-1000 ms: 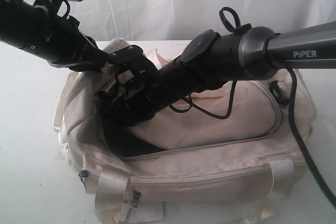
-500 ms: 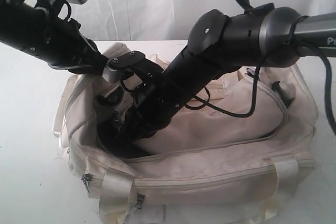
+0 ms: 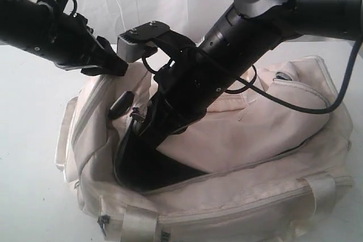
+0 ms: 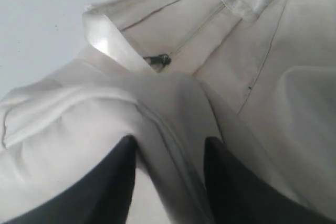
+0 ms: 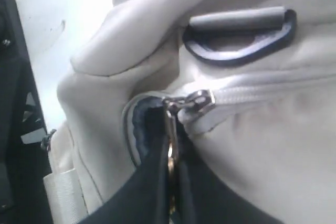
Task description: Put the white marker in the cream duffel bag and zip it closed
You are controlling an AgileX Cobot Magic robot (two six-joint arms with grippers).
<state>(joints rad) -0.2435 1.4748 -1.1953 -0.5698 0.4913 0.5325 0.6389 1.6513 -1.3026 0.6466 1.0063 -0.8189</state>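
The cream duffel bag (image 3: 249,134) fills the scene, its top opening gaping at the left end and showing black lining (image 3: 153,168). My left gripper (image 3: 119,67) is at the bag's back left rim, open, with a fold of cream fabric (image 4: 173,124) between its black fingers (image 4: 118,182). My right gripper (image 3: 135,118) reaches across to the left end of the opening. It is shut on the metal zipper pull (image 5: 169,148), just below the slider (image 5: 191,102). The white marker is not visible in any view.
A black plastic strap ring (image 5: 239,45) sits on the bag's end close to the slider. A small zipper pull (image 4: 160,60) lies on a side pocket. Pale webbing handles (image 3: 139,225) hang on the near side. The white table (image 3: 28,140) surrounds the bag.
The right arm's elbow has swung up and its gripper now points more steeply at the bag's left end. The bag has shifted lower and right in view. The left gripper has opened.
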